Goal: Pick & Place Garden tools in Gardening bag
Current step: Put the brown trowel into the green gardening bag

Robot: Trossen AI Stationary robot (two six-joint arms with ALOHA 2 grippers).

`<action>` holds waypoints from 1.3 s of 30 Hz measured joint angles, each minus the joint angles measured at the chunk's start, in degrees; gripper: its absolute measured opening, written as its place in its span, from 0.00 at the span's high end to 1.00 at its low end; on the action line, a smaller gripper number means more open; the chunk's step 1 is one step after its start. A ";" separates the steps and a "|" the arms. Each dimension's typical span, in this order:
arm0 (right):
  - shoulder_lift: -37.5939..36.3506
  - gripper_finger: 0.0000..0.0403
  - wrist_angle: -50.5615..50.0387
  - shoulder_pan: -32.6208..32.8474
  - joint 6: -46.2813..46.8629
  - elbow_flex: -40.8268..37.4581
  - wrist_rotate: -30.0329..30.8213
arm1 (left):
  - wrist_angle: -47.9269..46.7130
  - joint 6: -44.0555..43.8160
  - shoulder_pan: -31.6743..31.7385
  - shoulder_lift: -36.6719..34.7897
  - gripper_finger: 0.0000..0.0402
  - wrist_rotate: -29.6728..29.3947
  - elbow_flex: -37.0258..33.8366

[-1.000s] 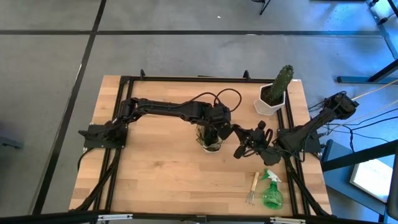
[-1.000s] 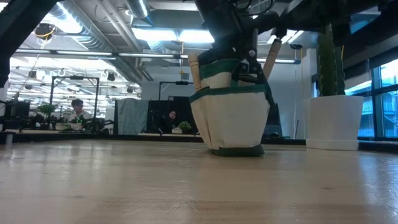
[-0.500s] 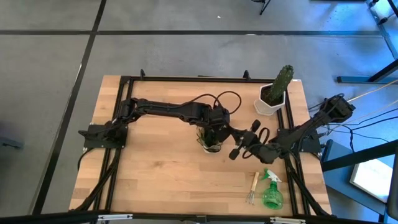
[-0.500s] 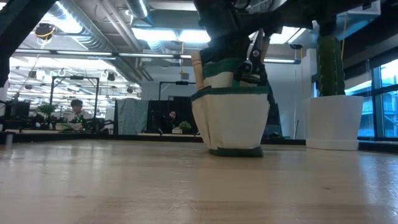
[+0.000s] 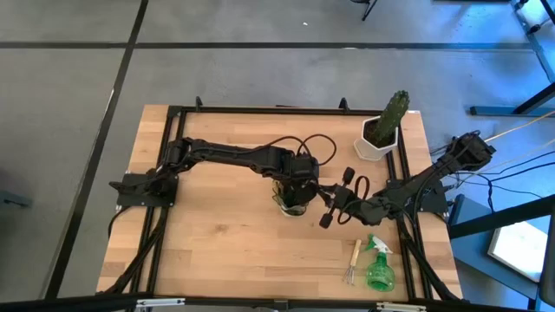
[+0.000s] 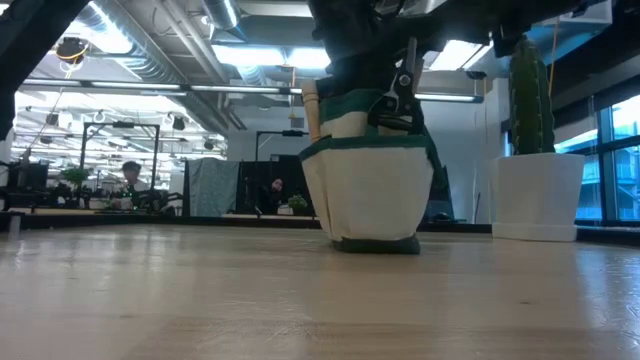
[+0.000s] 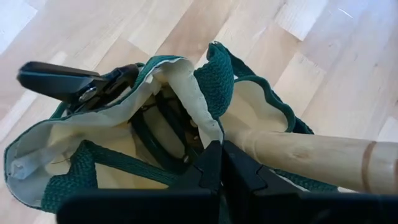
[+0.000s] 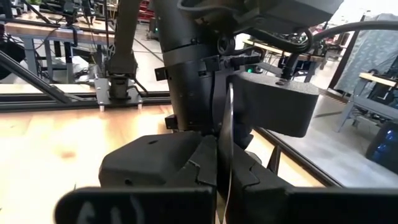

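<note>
The olive and beige gardening bag (image 5: 294, 196) stands on its base at the table's middle, a wooden tool handle (image 7: 311, 160) sticking out of it. My left gripper (image 5: 299, 178) is above the bag, shut on its rim. My right gripper (image 5: 332, 206) is just right of the bag, shut on a thin metal tool. The black pruners are in the bag, one end sticking up out of it. A wooden-handled hand fork (image 5: 351, 260) and a green spray bottle (image 5: 379, 267) lie flat at the near right. My left gripper pinches the bag's cream-lined rim (image 7: 208, 134) between its two fingers, coming from above and pointing down. The bag stays on the table, its opening held up. My right gripper pinches the tool between its two fingers, thin metal edge (image 8: 224, 118) showing between them. It comes level from the table's right. The tool is lifted clear of the table.
A cactus in a white hexagonal pot (image 5: 381, 134) stands at the far right, close behind my right arm. Bare wood lies left of and in front of the bag. Black frame rails run along the table's edges.
My right gripper has moved toward the table's left, carrying the thin metal tool. My left gripper has kept its hold, and the bag has shifted slightly left under it.
</note>
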 joint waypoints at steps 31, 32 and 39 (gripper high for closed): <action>0.07 1.00 4.14 4.20 2.48 -2.80 5.48 | 4.29 0.22 -0.57 0.32 1.00 -0.21 0.00; 0.11 1.00 4.60 4.55 2.13 -2.82 5.78 | 4.43 0.19 -0.59 0.28 1.00 0.14 0.00; 0.11 1.00 6.15 6.90 2.19 -2.86 7.17 | 5.68 -0.62 -0.79 -0.04 1.00 3.35 0.00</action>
